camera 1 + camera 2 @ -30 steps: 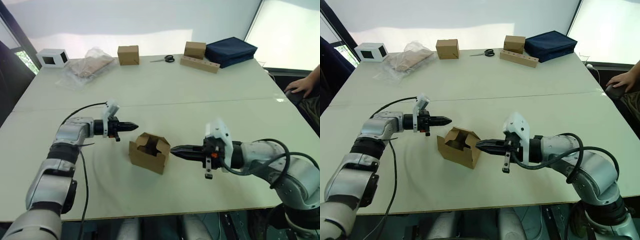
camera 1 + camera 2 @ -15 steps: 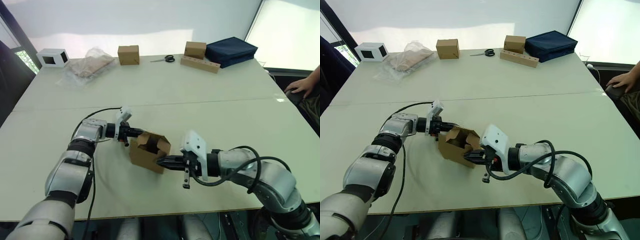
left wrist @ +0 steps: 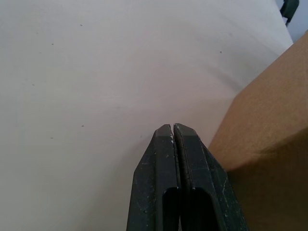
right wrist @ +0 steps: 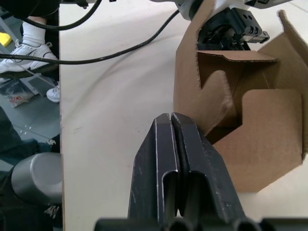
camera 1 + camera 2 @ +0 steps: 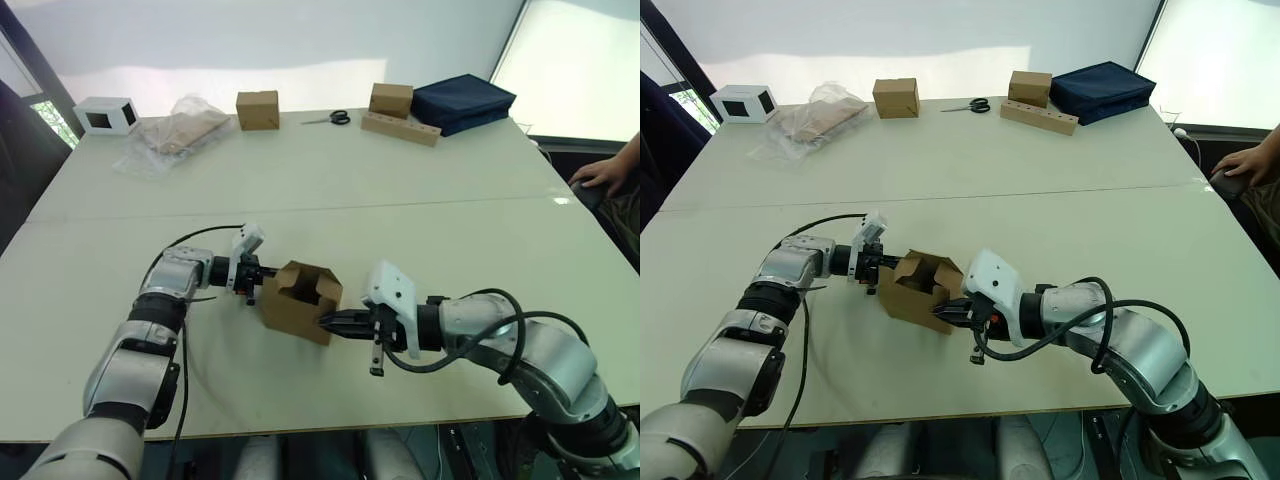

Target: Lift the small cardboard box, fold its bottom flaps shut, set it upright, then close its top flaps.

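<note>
The small cardboard box (image 5: 298,305) sits on the table (image 5: 330,190) in front of me. Its open end faces up, with loose flaps (image 5: 318,286) standing around the rim. Whether these are the top flaps or the bottom flaps cannot be told. My left gripper (image 5: 258,272) is shut, its tip against the box's left wall (image 3: 269,120). My right gripper (image 5: 324,321) is shut too, its tip at the box's lower right side. In the right wrist view the shut fingers (image 4: 171,144) lie by a bent flap (image 4: 262,139).
Along the table's far edge are a white box (image 5: 105,115), a plastic bag (image 5: 180,130), two neat brown cubes (image 5: 257,109) (image 5: 390,99), scissors (image 5: 328,118), a wooden block (image 5: 400,128) and a dark blue bag (image 5: 462,100). A person's hand (image 5: 605,172) rests at the right edge.
Over the last second both shut grippers closed in on the box from either side, the left moving right, the right moving left. The box has barely shifted.
</note>
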Controlling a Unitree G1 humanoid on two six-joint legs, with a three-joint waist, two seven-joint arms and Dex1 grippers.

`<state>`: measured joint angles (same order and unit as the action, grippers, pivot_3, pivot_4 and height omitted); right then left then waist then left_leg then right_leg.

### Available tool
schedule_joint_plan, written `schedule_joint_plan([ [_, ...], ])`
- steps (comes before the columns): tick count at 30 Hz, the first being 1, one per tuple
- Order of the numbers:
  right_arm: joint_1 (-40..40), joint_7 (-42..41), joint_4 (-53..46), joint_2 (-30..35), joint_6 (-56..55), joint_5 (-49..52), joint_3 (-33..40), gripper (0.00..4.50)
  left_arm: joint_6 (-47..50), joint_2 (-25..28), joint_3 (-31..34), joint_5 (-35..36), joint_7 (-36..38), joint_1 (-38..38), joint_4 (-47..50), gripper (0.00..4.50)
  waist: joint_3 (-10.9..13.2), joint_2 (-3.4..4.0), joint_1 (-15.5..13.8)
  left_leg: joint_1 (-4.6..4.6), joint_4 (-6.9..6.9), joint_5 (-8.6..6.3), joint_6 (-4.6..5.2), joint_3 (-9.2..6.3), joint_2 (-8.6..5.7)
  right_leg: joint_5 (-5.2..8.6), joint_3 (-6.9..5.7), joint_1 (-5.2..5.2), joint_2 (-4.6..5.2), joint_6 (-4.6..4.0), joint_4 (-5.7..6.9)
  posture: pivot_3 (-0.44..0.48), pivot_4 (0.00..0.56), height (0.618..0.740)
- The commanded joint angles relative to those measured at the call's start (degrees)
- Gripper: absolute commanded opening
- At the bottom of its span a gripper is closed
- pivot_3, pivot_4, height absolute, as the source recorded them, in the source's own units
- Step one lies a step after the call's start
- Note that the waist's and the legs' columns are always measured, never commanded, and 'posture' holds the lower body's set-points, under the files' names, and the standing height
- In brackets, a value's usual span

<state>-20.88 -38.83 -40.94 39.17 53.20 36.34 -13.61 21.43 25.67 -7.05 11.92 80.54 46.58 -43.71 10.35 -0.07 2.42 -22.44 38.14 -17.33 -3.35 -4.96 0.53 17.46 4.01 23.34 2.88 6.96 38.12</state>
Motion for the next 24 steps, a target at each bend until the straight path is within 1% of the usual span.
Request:
schedule_joint_plan([
  [1, -1.0, -0.9, -3.3, 1.5, -0.2, 1.0, 2.6, 0.0, 1.4, 1.4, 2.1, 1.5, -0.3, -0.3, 3.6, 0.04, 0.0, 0.0, 0.0, 0.0, 0.0, 0.0, 0.0, 0.0, 0.0, 0.0, 0.0, 0.0, 0.0, 0.0, 0.0, 0.0, 0.15, 0.74],
  [6, -1.4, 0.0, -3.5, 1.1, 0.0, 2.0, 3.9, 0.0, 2.8, 2.3, 2.3, 2.2, 0.1, -0.7, 5.9, 0.04, 0.0, 0.0, 0.0, 0.0, 0.0, 0.0, 0.0, 0.0, 0.0, 0.0, 0.0, 0.0, 0.0, 0.0, 0.0, 0.0, 0.15, 0.74],
  [13, -1.4, 2.3, -2.7, -0.8, -0.3, 0.3, 2.4, 0.0, 5.9, 2.9, 2.3, 3.5, 0.7, -2.4, 10.1, 0.04, 0.0, 0.0, 0.0, 0.0, 0.0, 0.0, 0.0, 0.0, 0.0, 0.0, 0.0, 0.0, 0.0, 0.0, 0.0, 0.0, 0.15, 0.74],
  [19, -2.0, 2.7, -3.0, 0.0, 1.0, 0.3, 2.2, 0.0, 9.0, 3.4, 2.1, 5.2, 1.2, -3.9, 13.7, 0.04, 0.0, 0.0, 0.0, 0.0, 0.0, 0.0, 0.0, 0.0, 0.0, 0.0, 0.0, 0.0, 0.0, 0.0, 0.0, 0.0, 0.15, 0.74],
  [24, -2.5, 3.1, -2.7, -0.6, 1.8, 0.3, 1.5, 0.0, 9.8, 3.3, 2.0, 5.6, 0.8, -4.9, 15.2, 0.04, 0.0, 0.0, 0.0, 0.0, 0.0, 0.01, -0.01, -0.01, 0.0, 0.0, 0.0, 0.0, 0.0, 0.0, 0.0, 0.0, 0.15, 0.74],
])
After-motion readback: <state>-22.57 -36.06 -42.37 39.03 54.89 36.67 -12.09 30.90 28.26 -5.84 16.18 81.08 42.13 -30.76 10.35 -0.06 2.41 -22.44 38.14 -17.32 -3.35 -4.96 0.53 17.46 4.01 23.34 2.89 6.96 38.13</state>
